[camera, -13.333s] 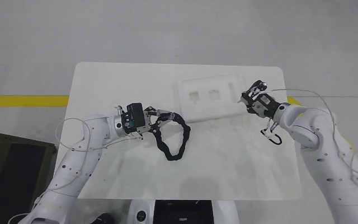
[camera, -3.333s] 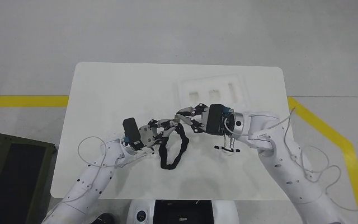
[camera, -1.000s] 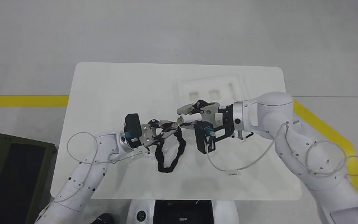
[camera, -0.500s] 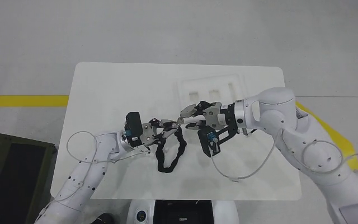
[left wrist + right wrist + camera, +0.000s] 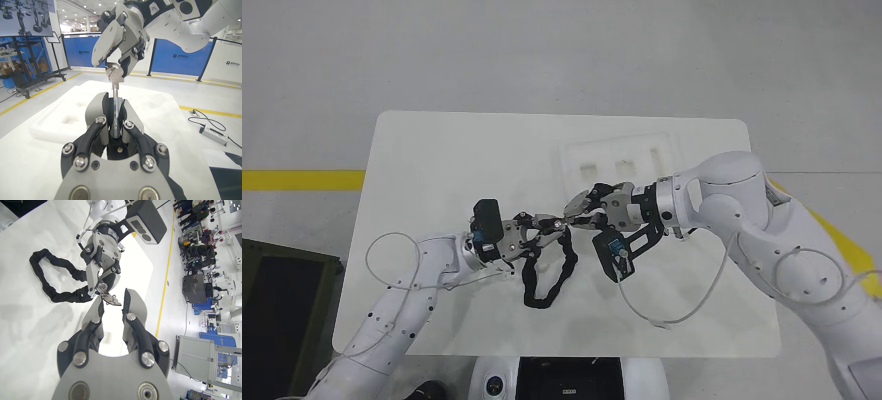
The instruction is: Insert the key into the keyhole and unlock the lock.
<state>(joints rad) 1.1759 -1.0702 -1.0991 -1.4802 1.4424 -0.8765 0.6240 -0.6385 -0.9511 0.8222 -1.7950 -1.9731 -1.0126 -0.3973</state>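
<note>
Swung in from the worktop's [image 5: 442,160] right edge, where it hovered 13.3 seconds ago, the right gripper [image 5: 572,213] now meets the left gripper [image 5: 114,98] over the middle of the worktop. In the last half second, the left one has edged slightly toward it. The left gripper's 2 fingers are clamped on the lock [image 5: 115,113], gripping its shiny barrel and holding it off the surface. The key [image 5: 114,73] sits with its blade in the keyhole [image 5: 102,287] at the barrel's end. The right gripper's 2 fingers stand apart, 1 on either side of the key's head. The lock's black sleeved chain [image 5: 66,294] droops in a loop toward the worktop's near edge. A white foam tray [image 5: 622,165] lies just beyond, toward the far right corner.
</note>
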